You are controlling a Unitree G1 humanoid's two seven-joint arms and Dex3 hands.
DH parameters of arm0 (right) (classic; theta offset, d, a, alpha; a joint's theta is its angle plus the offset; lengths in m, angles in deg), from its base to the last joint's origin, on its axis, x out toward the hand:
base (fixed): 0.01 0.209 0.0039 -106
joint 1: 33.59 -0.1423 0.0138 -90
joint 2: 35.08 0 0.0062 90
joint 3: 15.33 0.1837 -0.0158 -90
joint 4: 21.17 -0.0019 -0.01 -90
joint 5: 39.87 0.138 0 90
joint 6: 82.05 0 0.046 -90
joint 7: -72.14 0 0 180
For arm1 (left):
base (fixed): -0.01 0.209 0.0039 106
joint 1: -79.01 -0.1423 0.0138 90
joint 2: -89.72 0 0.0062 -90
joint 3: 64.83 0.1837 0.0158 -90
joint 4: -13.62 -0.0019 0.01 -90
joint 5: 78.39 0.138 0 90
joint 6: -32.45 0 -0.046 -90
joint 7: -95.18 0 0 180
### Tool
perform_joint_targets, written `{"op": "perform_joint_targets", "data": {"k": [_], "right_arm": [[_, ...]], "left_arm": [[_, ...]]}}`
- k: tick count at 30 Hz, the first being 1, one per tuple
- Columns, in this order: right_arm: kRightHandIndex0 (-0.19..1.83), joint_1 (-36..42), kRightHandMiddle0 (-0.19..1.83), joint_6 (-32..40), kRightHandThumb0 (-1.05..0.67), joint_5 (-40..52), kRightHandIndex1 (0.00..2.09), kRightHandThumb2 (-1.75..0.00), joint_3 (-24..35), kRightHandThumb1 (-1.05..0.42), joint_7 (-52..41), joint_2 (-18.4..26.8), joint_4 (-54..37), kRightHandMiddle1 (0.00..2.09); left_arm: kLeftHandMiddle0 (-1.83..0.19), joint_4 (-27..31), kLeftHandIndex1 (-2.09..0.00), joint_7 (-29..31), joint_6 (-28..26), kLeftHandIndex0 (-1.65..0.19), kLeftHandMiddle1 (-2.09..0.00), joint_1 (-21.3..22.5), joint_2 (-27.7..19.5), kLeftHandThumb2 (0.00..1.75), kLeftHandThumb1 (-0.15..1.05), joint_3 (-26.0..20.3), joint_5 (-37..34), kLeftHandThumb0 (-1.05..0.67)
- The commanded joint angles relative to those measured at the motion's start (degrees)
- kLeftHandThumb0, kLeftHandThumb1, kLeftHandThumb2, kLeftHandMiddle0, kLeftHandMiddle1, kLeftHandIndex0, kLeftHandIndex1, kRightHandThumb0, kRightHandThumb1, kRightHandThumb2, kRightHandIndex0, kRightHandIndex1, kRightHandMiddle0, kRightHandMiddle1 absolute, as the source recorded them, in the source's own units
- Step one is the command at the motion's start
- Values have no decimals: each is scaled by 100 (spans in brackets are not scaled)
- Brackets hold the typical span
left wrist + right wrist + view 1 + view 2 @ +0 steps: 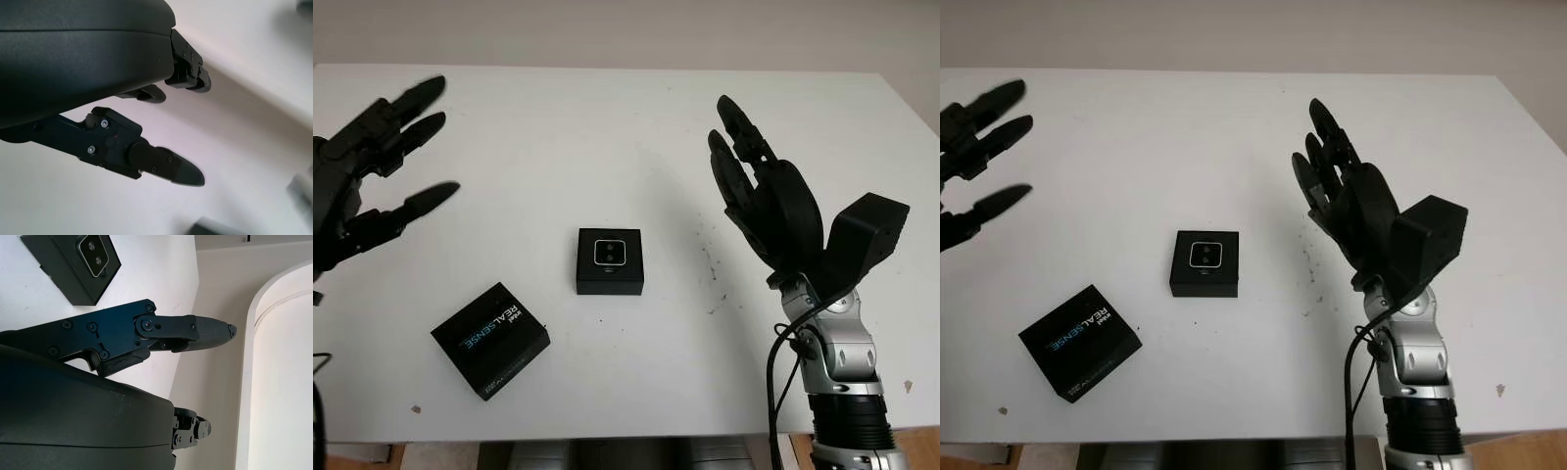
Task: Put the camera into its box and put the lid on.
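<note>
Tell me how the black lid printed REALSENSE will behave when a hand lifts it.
The lid lies flat on the table, so probably won't roll or tip. It looks like rigid cardboard, likely light and stiff. Its low edges may be hard to grip.

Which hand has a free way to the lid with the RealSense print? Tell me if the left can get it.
Probably yes. The left hand is open above the table's left side, and nothing lies between it and the lid nearer the front edge.
</note>
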Motion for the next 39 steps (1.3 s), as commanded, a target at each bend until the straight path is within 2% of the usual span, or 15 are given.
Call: {"op": "perform_joint_targets", "data": {"k": [1,6,11,18,22,26,30,34,39], "right_arm": [[-5,12,-6,39,-64,59,4,-40,105,-105,-23,102,-105,10],[-7,-45,-9,-1,-63,240,3,-49,259,-105,-209,215,13,9],[-10,-90,-11,324,-62,497,2,-64,388,-105,-236,224,0,8],[-10,-88,-12,451,-58,500,3,-64,380,-105,-104,168,5,8],[-10,-78,-12,366,-57,546,3,-63,403,-105,-170,145,145,9],[-11,-8,-11,533,-57,546,3,-62,402,-105,-69,139,12,9],[-10,42,-9,726,-58,601,4,-58,423,-105,60,101,-108,10],[-9,127,-6,798,-57,629,5,-56,442,-105,197,49,-199,10],[-8,211,-5,777,-59,577,5,-52,438,-105,238,89,-266,11]], "left_arm": [[-18,67,-3,426,144,-10,-2,-156,-599,5,86,8,210,-38],[-8,-83,-3,817,1334,-3,-2,-260,-1184,5,82,140,603,-40],[-3,42,-3,1092,1661,3,-3,-383,-1561,5,83,290,1100,-42],[-4,-147,-5,576,2731,2,-5,-485,-1504,6,86,465,1912,-43],[-2,-188,-4,331,2929,6,-5,-424,-1506,5,85,617,2233,-47],[-3,-526,-5,-127,3306,6,-5,-166,-1431,7,91,961,2483,-37],[-4,-798,-6,-470,3495,5,-6,87,-1325,8,97,1324,2626,-35],[-7,-930,-6,-522,3497,5,-7,362,-1253,5,93,1739,2679,-39],[-10,-1192,-6,-681,3641,3,-7,714,-1137,7,99,2182,2859,-30]]}}
